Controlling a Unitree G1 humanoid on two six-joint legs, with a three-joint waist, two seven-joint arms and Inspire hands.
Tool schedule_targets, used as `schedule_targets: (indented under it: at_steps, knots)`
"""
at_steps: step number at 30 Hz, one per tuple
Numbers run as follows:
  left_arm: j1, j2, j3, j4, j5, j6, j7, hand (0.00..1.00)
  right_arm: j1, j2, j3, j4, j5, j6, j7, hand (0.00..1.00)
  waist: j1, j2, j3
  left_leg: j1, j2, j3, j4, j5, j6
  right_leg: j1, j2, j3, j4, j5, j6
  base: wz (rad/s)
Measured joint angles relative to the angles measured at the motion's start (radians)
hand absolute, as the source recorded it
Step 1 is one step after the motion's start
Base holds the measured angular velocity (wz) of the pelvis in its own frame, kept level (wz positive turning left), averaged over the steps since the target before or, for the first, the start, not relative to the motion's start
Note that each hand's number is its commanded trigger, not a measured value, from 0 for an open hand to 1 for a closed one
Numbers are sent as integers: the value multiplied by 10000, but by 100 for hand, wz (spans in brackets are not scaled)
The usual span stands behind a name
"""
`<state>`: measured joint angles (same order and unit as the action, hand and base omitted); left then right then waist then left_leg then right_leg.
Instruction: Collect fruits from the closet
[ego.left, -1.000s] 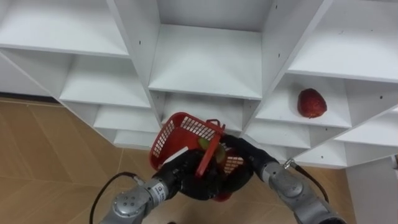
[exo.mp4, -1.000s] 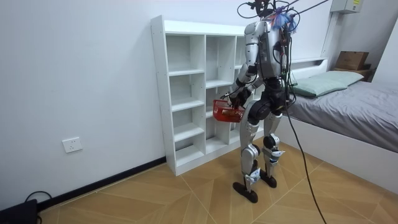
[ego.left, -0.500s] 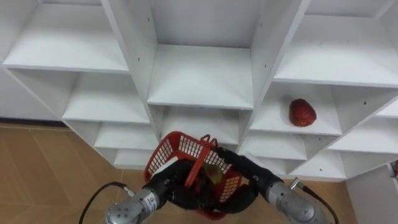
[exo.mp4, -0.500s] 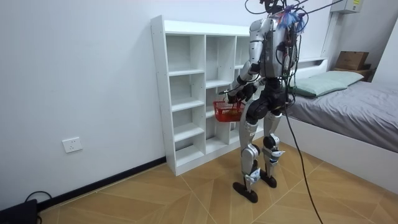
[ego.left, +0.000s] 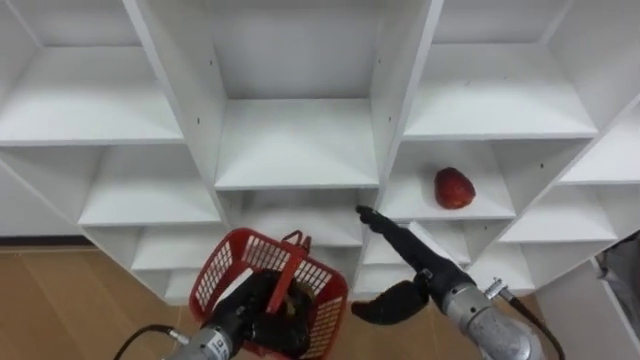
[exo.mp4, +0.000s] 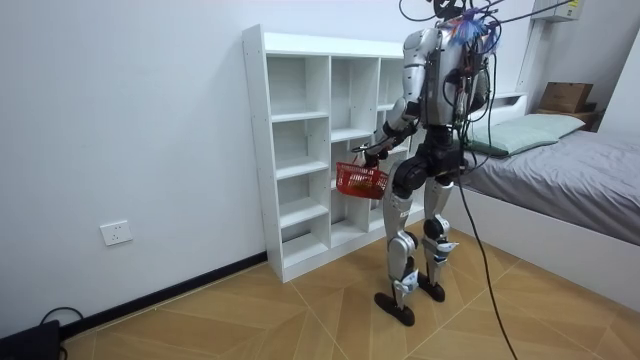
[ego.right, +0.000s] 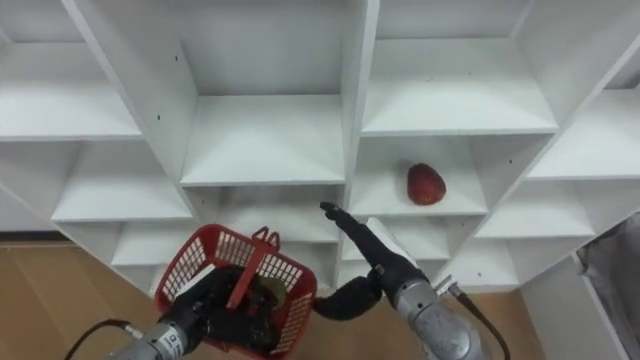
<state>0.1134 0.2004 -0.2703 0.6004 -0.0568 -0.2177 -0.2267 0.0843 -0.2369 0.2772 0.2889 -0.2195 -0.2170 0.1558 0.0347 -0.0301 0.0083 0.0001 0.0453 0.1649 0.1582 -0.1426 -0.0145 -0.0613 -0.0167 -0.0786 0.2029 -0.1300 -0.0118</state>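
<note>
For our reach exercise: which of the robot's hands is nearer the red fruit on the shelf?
Right. The right hand reaches toward the red fruit from its lower left; the left hand, farther left and lower, grips the red basket.

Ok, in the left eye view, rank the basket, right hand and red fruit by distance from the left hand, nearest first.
1. The basket: gripped by the left hand itself, low on the left.
2. The right hand: open, centre-right, fingers pointing at the shelves.
3. The red fruit: on a shelf in the right column, beyond the right hand.
</note>
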Motion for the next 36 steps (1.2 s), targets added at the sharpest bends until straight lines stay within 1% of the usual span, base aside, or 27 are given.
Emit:
schedule_targets:
  at_steps: [3, 6, 11, 16, 22, 25, 28, 29, 30, 32, 36]
  knots:
    - [8, -44, 215, 205, -147, -6, 118, 100, 14, 67, -252, -171, -8, -46, -136, 0, -19, -12, 24, 233, 25, 169, -46, -72, -13, 166, 47, 183, -40, -7, 9, -16]
    - [63, -22, 457, 301, -222, -6, 168, 100, 44, 57, -382, -314, 20, -46, -557, 0, -70, -58, 42, 296, 27, 207, -72, -81, -8, 266, 54, 221, -17, -4, 14, -5]
    - [134, -27, 516, 302, -306, -6, 166, 100, 55, 64, -484, -315, 181, -46, -916, 0, -104, -65, 42, 297, 26, 224, -70, -94, -3, 265, 54, 225, -26, -3, 16, 0]
    - [165, -22, 602, 300, -308, -6, 147, 100, 55, 68, -629, -338, 273, -50, -1223, 0, -111, -46, 32, 309, 26, 222, -71, -95, -4, 295, 55, 231, -44, -5, 18, 0]
    - [229, -23, 712, 271, -292, -5, 118, 100, 56, 66, -727, -343, 624, -125, -1641, 0, -210, 12, 23, 371, 19, 152, -66, -126, 2, 471, 63, 199, -197, 10, 48, 3]
    - [330, -1, 762, -25, -291, -6, 111, 100, 57, 64, -905, -343, 627, -153, -1869, 0, -295, 16, 20, 321, 13, 132, -60, -127, 4, 440, 59, 169, -204, 8, 52, 1]
    - [388, 16, 761, -237, -292, -8, -3, 100, 113, 32, -1187, -337, 648, -273, -2112, 0, -359, 29, 8, 314, 8, 118, -60, -127, 4, 437, 44, 117, -192, 6, 52, 1]
    - [421, 22, 760, -247, -301, -8, -11, 100, 156, 32, -1264, -267, 747, -395, -2243, 0, -405, 27, 3, 333, 8, 108, -60, -126, 4, 467, 37, 85, -195, 3, 50, 3]
    - [520, 37, 761, -295, -302, -7, -10, 100, 230, 34, -1276, -236, 962, -436, -2401, 0, -461, 22, 0, 372, 5, 106, -61, -126, 4, 505, 32, 75, -200, -9, 53, 0]
    - [646, 47, 768, -353, -302, -7, -10, 100, 382, 39, -1345, -235, 1050, -444, -2562, 0, -557, 17, -12, 379, -2, 97, -61, -127, 5, 514, 24, 64, -200, -26, 62, 0]
    - [748, 52, 768, -421, -302, -7, -9, 100, 655, 38, -1453, -211, 1057, -443, -2875, 0, -585, -14, -31, 384, -2, 97, -60, -127, 4, 505, 25, 70, -187, -30, 65, 0]
